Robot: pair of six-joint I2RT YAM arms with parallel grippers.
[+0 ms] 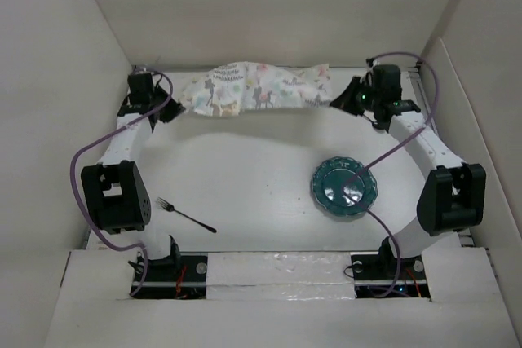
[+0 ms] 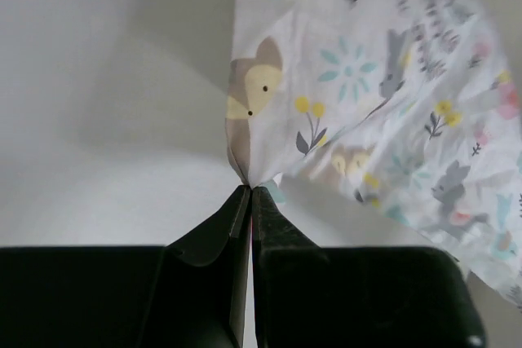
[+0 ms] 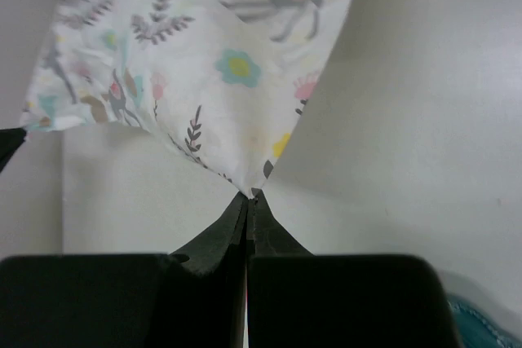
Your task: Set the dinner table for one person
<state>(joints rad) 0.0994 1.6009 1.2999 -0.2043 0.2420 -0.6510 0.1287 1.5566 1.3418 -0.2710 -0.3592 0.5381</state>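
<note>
Top view: a pastel animal-print cloth mat (image 1: pixel 257 91) is stretched along the far edge of the white matte dinner table (image 1: pixel 245 169). A teal scalloped plate (image 1: pixel 346 187) and a thin black fork (image 1: pixel 186 215) lie nearer, well apart.
Left wrist: the left gripper (image 2: pixel 249 191) pinches a mat corner.
Right wrist: the right gripper (image 3: pixel 247 198) pinches another.

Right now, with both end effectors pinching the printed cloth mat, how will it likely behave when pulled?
Probably floppy: the cloth mat bunches and folds between the left end effector and the right end effector. It looks thin and light, so the corner pinches should hold. It will likely wrinkle unless kept taut.
</note>
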